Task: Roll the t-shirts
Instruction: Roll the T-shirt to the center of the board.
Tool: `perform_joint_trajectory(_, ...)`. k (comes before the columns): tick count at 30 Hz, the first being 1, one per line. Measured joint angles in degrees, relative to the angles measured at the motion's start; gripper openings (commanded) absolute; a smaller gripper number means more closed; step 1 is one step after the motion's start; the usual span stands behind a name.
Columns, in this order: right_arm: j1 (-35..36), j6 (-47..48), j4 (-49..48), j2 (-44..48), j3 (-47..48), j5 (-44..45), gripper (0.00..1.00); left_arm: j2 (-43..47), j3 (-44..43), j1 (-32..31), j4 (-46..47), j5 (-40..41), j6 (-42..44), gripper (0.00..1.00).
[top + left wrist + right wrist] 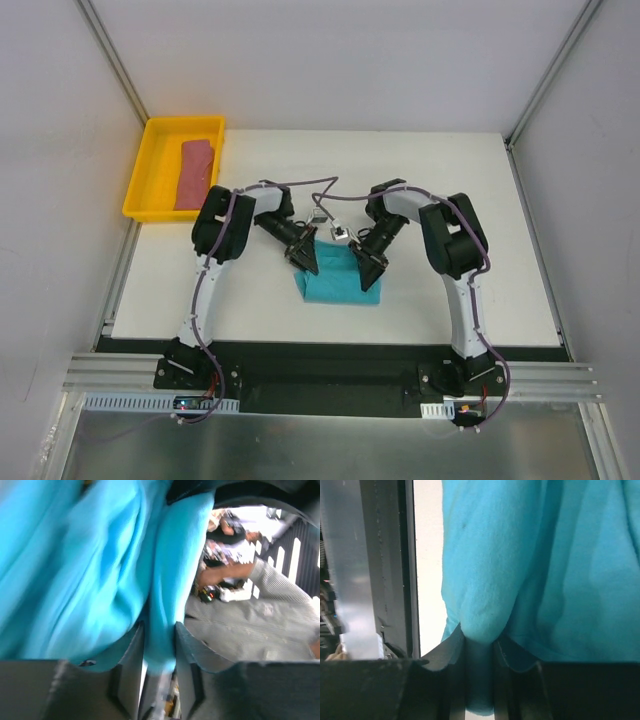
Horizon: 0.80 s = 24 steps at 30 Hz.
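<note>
Table (450, 200) bears the teal shirt (335, 287) bunched near its middle — the yellow tray (140, 190) at the far left corner holds the red shirt (195, 175), folded. Left gripper (303, 258) and right gripper (370, 263) meet the teal shirt's nearer half, each with jaws pinching a fold of its cloth

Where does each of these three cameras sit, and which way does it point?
Top external: fixed above and behind the arms, looking down on the table, teal t-shirt and yellow tray; both arms show.
Left wrist: on the left arm, looking along the left tool, which pinches the shirt.
Right wrist: on the right arm, looking along the right tool, likewise pinching.
Shared: all three see the teal t-shirt.
</note>
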State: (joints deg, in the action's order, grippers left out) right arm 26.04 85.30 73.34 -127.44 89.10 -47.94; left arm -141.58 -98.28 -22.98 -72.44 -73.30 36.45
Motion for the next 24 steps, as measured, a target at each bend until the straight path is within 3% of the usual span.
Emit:
perform_joint_trajectory(6, -0.5, -5.6, 7.2, -8.4, 8.4, 0.0, 0.11, 10.3, 3.5, 6.6, 7.3, 4.8, -3.0, 0.38)
perform_joint_trajectory(10, -0.7, -12.0, 11.2, -13.1, 13.4, 0.1, 0.12, 25.8, 8.3, 5.6, 14.4, 12.3, -1.9, 0.44)
perform_joint_trajectory(13, -1.0, -14.8, 12.1, -14.3, 14.3, -0.1, 0.12, 37.9, 15.0, 1.0, 20.2, 19.0, 1.4, 0.45)
perform_joint_trajectory(18, -1.0, -17.4, 12.5, -15.0, 15.0, 0.1, 0.13, 54.3, 33.7, -13.5, 37.4, 36.2, 7.0, 0.5)
perform_joint_trajectory(21, -1.0, -18.2, 12.6, -15.1, 15.2, 0.1, 0.13, 58.3, 43.4, -20.8, 44.9, 43.0, 9.7, 0.51)
perform_joint_trajectory(24, -1.1, -18.7, 12.6, -15.3, 15.3, 0.1, 0.13, 58.2, 46.6, -24.2, 49.4, 47.5, 11.2, 0.52)
